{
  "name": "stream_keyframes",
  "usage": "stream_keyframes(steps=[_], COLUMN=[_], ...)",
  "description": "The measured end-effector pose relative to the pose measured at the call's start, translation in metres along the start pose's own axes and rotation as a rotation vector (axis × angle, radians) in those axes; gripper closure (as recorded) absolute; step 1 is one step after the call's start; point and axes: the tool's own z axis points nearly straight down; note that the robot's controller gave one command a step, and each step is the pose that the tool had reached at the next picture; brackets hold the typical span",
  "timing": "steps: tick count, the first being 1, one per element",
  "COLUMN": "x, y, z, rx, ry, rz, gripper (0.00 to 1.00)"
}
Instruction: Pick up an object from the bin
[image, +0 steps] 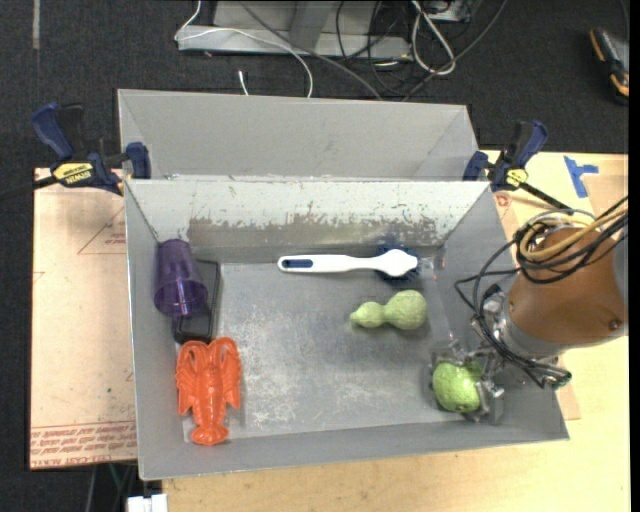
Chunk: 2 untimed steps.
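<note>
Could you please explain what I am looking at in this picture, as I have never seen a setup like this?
A single camera looks down, slightly from one side, into a grey metal bin. The orange-brown bulk on the right is the covered wrist of a robot arm, reaching in to pick something up. Its gripper is low in the bin's near right corner, right beside a round green fruit-like thing; whether it actually grips it I cannot tell. Also in the bin are a green pear-shaped toy, a white brush, a purple cup lying beside a black block, and an orange toy lobster.
</note>
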Motion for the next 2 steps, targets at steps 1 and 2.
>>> stream_keyframes(steps=[1,2], x=[0.001,0.000], y=[0.001,0.002], z=[-0.013,-0.055], rx=[-0.003,-0.009], ry=[0.003,0.007], rz=[0.000,0.002], gripper=[1.00,1.00])
